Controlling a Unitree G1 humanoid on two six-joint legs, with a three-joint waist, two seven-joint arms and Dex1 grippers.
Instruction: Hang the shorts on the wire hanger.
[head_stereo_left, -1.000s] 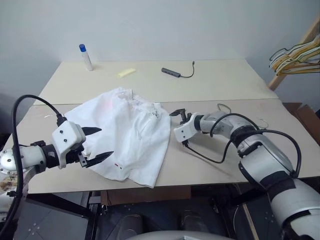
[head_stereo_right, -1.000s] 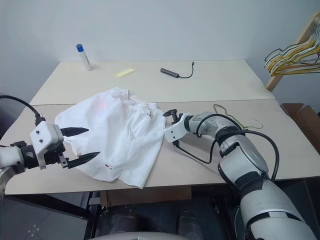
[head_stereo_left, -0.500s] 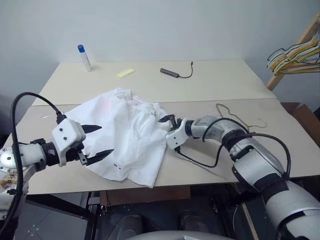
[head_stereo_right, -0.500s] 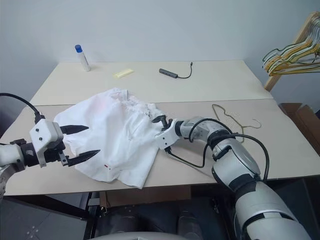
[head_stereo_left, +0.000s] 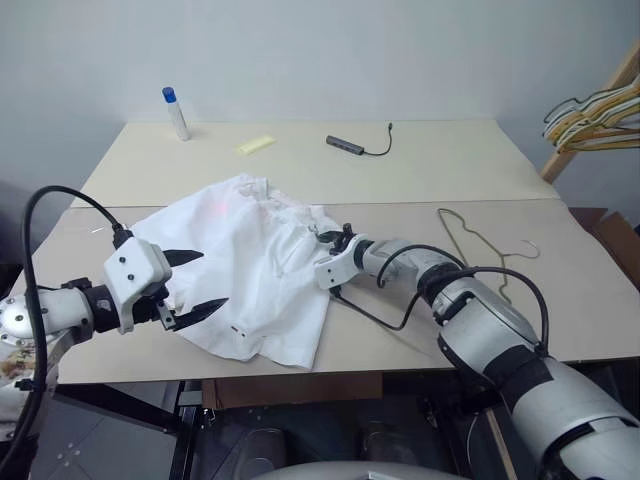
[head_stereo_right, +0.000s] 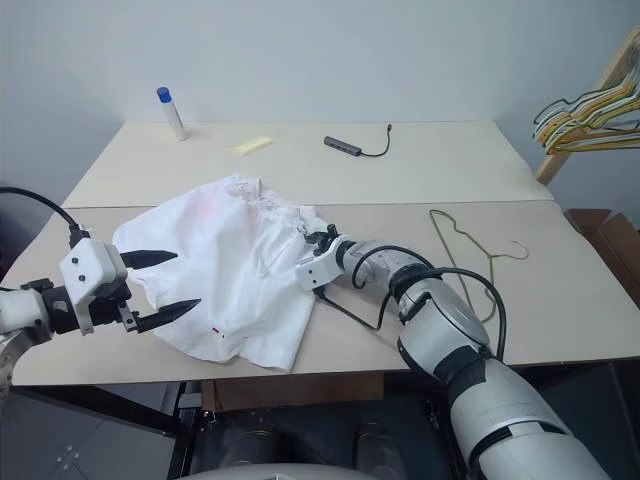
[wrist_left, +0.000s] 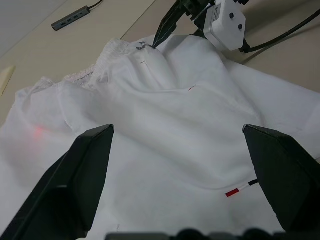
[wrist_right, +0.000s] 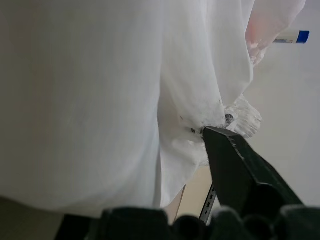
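Fingertips of the right tool (head_stereo_left: 335, 238) press into the gathered waistband edge of the shorts (head_stereo_left: 240, 270); in the right wrist view one black finger (wrist_right: 235, 170) touches the bunched white cloth, but whether the pair has actually pinched the fabric cannot be told. A black cable loops from that wrist across the counter (head_stereo_left: 420, 170) beside it.

The left tool (head_stereo_left: 195, 283) hovers over the near left part of the shorts with its two pointed fingers (wrist_left: 80, 175) spread wide apart, holding nothing; white cloth lies under the gap between them.

The shorts lie crumpled and spread on the near half of the counter, between the two arms, one hem reaching the front edge. A small red tag (wrist_left: 231, 192) sticks out near that hem.

The wire hanger (head_stereo_right: 465, 250) lies flat on the counter to the right of the right arm, well apart from the shorts, with the arm and its cable between the two.

Farther back on the counter stand a white bottle with a blue cap (head_stereo_left: 176, 112), a small yellow piece (head_stereo_left: 254, 145) and a dark adapter with a short cord (head_stereo_left: 345, 146). Coloured hangers (head_stereo_left: 595, 110) hang bunched off the counter's far right.
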